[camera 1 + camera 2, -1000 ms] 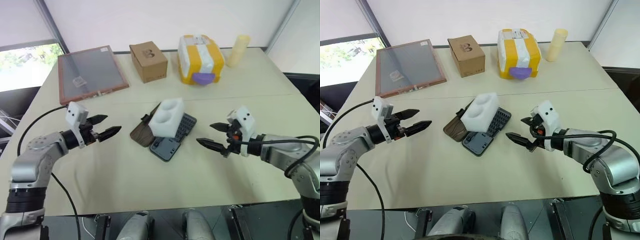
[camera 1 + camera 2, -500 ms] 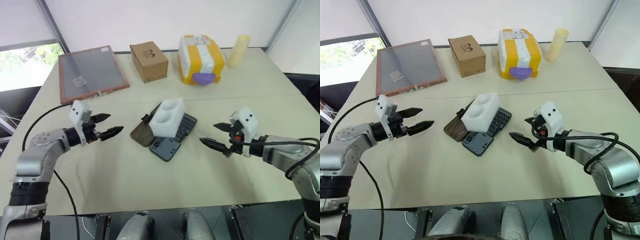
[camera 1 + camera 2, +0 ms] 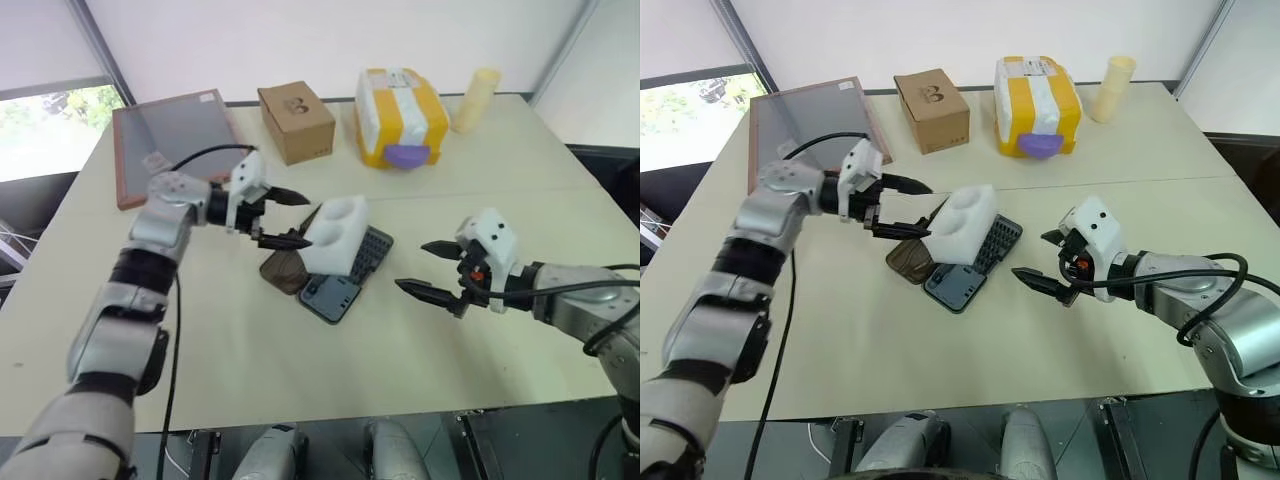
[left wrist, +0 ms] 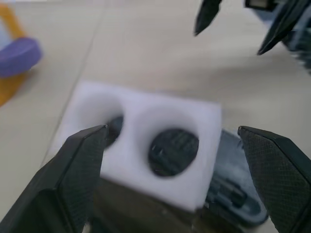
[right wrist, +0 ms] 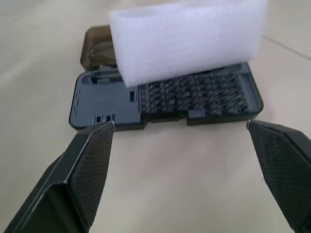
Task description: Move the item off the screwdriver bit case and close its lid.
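Note:
A white foam block (image 3: 335, 235) with two round holes lies across the open screwdriver bit case (image 3: 333, 297), covering much of its bit tray. The case's dark see-through lid (image 3: 282, 270) is folded out flat on the left. My left gripper (image 3: 308, 220) is open at the block's left end, both fingers to the left of it. In the left wrist view the foam block (image 4: 146, 145) sits between the two spread fingers. My right gripper (image 3: 411, 266) stands open above the table right of the case, holding nothing, and faces the case (image 5: 165, 104).
Along the far side of the table stand a framed panel (image 3: 170, 140), a cardboard box (image 3: 296, 122), a yellow and white package (image 3: 400, 118) and a cream cylinder (image 3: 476, 100). The table's front edge (image 3: 300, 415) runs just below the arms.
My left arm has swung right from the table's left side up to the foam block, fingers still open. The right gripper has barely moved. Block and case lie as before.

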### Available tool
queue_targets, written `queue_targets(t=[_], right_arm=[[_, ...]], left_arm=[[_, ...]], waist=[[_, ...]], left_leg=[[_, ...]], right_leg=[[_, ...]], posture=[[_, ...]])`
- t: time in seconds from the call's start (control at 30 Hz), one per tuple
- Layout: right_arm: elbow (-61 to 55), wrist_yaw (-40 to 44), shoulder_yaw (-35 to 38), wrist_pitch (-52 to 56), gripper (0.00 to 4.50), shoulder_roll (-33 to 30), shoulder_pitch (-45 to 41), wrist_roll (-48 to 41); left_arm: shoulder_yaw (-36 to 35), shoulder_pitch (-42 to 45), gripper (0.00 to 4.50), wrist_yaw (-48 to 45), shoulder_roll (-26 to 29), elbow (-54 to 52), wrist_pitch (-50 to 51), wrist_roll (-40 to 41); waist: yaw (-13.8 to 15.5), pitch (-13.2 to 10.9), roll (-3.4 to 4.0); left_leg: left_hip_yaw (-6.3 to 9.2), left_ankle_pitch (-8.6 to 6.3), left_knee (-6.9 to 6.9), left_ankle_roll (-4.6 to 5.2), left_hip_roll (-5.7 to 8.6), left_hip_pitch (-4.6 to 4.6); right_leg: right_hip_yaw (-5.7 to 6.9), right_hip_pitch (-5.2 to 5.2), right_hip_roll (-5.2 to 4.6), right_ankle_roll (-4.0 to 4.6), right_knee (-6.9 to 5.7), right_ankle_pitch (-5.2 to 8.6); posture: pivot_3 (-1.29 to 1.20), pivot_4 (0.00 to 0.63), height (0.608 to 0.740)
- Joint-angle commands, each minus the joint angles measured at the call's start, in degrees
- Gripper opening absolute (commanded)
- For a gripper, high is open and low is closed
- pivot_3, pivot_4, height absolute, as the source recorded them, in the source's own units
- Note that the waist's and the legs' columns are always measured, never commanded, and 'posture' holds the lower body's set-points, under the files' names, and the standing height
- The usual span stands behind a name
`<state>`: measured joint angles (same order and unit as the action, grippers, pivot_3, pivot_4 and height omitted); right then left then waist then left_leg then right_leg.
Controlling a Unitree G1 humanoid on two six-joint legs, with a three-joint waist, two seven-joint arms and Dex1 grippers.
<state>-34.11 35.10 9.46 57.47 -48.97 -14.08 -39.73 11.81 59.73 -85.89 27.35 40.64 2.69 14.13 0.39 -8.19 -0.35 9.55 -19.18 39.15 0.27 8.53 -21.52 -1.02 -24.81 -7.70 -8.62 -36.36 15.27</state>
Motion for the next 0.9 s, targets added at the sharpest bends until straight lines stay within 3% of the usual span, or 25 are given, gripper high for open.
queue_targets(t=[0.03,0.4,0.77,0.9], right_arm=[[-4.1,-2.0,2.1,1.4,4.5,0.7,0.5,-1.7],[-12.7,-9.8,9.6,9.5,4.5,1.7,-2.1,-14.8],[-12.9,-14.0,9.5,10.2,4.5,-1.1,-3.6,-20.6],[-12.3,-14.6,8.9,9.3,4.5,-1.4,-3.0,-20.2]], left_arm=[[1.3,3.9,4.47,-5.0,-1.8,6.5,-5.7,-2.8],[8.0,8.3,4.47,-6.6,-3.3,18.9,-13.8,-4.9],[10.9,7.3,4.47,-6.6,-5.8,21.8,-17.5,-5.7],[11.3,7.8,3.18,-6.6,-6.1,22.0,-18.0,-5.3]], waist=[[-0.2,0.0,0.0],[0.3,-0.1,-0.18],[0.3,-0.1,-0.21],[0.3,-0.1,-0.21]], left_leg=[[0.0,0.0,-0.01,0.0,0.0,0.0],[0.02,0.0,0.09,0.0,0.0,-0.03],[0.03,0.0,0.11,0.01,0.01,-0.04],[0.02,0.0,0.12,0.01,0.01,-0.04]], right_leg=[[0.0,-0.02,0.0,0.0,-0.01,0.0],[-0.01,-0.02,0.0,-0.01,-0.07,-0.01],[-0.01,-0.02,0.0,-0.03,-0.11,-0.02],[-0.01,-0.02,0.0,-0.04,-0.11,-0.02]], posture=[[0.0,0.15,0.74],[0.0,0.15,0.74],[0.0,0.15,0.74],[0.0,0.15,0.74]])
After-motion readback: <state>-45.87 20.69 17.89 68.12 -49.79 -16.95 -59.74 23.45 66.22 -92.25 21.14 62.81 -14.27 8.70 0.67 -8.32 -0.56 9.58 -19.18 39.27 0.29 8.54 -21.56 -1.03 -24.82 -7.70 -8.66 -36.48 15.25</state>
